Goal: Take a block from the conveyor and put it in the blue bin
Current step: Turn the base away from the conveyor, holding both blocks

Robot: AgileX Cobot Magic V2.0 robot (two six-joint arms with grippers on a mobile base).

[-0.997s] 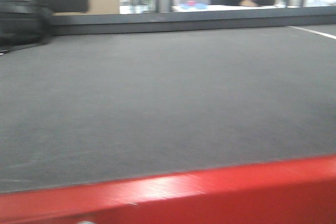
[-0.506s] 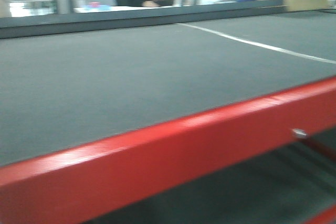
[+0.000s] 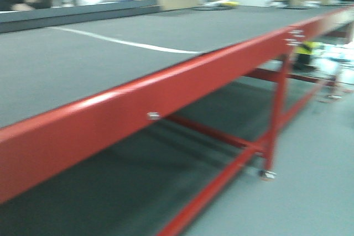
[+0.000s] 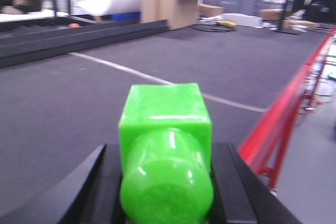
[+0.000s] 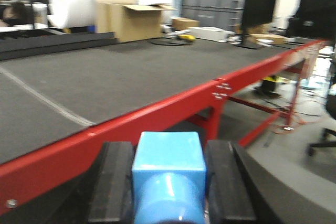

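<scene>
Front view, blurred throughout: long flat conveyor (image 3: 110,59) with a dark grey, woven-looking belt, running from 8 o'clock toward 2 o'clock. Edged on the near side by a red metal frame rail (image 3: 166,89), carried on red legs (image 3: 276,114) above a pale grey floor (image 3: 315,186). Crossed at about 11 o'clock by a thin white seam line (image 3: 121,40).

Left wrist view: left gripper (image 4: 165,171) over the belt, jaws closed partway onto a bright green plastic block (image 4: 165,111), cube-shaped at the far end with a rounded stub toward the camera. Flanked at 8 and 4 o'clock by the black fingers (image 4: 97,182), tight against both sides of the block. Contact between block and belt not determinable. Beyond the block at 12 o'clock, the white seam; at 3 o'clock, the red rail. In the background at 12 o'clock, an open brown cardboard box (image 4: 168,6); at 10 o'clock, a dark-haired person (image 4: 21,1) with head down on a table.

Right wrist view: right gripper (image 5: 168,177) just outside the conveyor's near edge, jaws clamped in the same way on a light blue plastic block (image 5: 168,153) of matching form, with black pads (image 5: 113,182) pressed to either side. Red rail passing behind this block from 8 to 2 o'clock, grey belt beyond it, cardboard box at 11 o'clock.
</scene>
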